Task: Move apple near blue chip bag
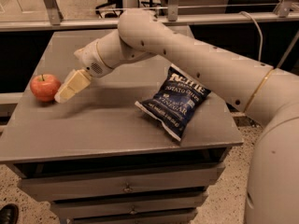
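Observation:
The red-orange apple (45, 87) with a short dark stem sits at the left side of the grey table (93, 125). The navy-blue chip bag (177, 101) with white lettering lies flat on the right half of the table, well apart from the apple. My gripper (63, 95) reaches in from the right on the long white arm (187, 55). Its cream fingers point down-left and their tips are right next to the apple's right side, just above the tabletop. I cannot tell whether they touch it.
The table is a grey cabinet with drawers (126, 188) below its front edge. A metal rail (70, 22) runs behind the table. A dark shoe (8, 214) shows on the floor at the lower left.

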